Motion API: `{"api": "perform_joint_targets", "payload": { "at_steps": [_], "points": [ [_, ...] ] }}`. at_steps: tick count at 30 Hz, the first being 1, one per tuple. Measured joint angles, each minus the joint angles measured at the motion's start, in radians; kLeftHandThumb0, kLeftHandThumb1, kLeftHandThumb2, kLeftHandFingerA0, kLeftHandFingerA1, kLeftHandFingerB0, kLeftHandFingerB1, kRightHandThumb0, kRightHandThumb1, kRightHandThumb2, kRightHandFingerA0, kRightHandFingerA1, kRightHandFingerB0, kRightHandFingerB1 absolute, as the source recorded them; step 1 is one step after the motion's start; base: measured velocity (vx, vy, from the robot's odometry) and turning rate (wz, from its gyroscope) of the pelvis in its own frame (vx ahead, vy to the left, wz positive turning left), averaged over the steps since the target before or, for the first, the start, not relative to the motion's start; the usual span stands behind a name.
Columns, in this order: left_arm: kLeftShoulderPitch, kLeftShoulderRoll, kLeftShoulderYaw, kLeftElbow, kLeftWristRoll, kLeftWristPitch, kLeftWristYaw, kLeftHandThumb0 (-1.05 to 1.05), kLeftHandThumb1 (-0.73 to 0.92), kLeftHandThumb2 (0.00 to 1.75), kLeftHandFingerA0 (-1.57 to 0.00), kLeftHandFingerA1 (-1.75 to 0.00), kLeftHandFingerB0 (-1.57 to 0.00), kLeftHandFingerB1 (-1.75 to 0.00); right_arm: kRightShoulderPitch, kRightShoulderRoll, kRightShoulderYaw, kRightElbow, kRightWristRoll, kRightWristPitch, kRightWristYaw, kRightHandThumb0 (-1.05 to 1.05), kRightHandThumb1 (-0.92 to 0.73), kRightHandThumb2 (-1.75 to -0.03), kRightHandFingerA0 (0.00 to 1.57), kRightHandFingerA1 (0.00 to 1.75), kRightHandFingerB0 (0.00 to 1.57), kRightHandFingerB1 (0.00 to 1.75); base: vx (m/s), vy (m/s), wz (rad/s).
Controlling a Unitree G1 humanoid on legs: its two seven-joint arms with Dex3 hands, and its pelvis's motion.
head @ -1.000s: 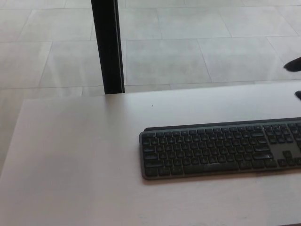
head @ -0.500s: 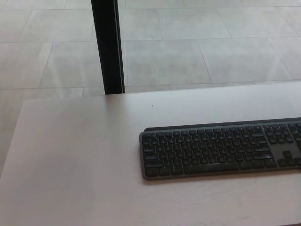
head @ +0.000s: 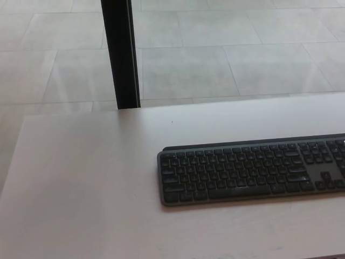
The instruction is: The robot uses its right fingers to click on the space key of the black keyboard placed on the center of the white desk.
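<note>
1 black keyboard [head: 250,171] lies on 1 white desk [head: 81,183]; neither robot hand shows, so its state is unknowable.

White desk [head: 81,178]; black keyboard [head: 250,171] atop

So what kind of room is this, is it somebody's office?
Probably an office or a lab workspace, though I can't be sure. There's a black keyboard sitting on a plain white desk, a floor of big pale tiles behind it, and a black post at the desk's far edge.
</note>
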Motion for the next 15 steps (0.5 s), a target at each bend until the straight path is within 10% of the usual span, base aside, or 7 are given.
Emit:
{"api": "perform_joint_targets", "payload": {
  "at_steps": [6, 11, 15],
  "points": [
    [0.001, 0.0, 0.0, 0.0, 0.0, 0.0, 0.0, -0.48, 0.68, 0.6, -0.73, -0.69, -0.56, -0.55, 0.01, 0.087, -0.142, 0.06, 0.076, 0.048, -0.022, -0.49, -0.59, -0.76, 1.11, 1.54, 0.83, 1.11, 0.0, 0.0, 0.0],
    [0.006, 0.0, 0.0, 0.0, 0.0, 0.0, 0.0, -0.49, 0.68, 0.6, -0.68, -0.65, -0.55, -0.55, 0.011, 0.149, -0.249, 0.107, 0.144, 0.091, -0.042, -0.53, -0.69, -0.69, 0.86, 0.97, 0.62, 0.84, 0.0, 0.0, 0.0],
    [0.008, 0.0, 0.0, 0.0, 0.0, 0.0, 0.0, -0.49, 0.69, 0.6, -0.73, -0.71, -0.58, -0.55, 0.012, 0.199, -0.317, 0.12, 0.195, 0.128, -0.055, -0.54, -0.62, -0.66, 0.86, 0.9, 0.67, 0.91, 0.0, 0.0, 0.0]
  ]
}}
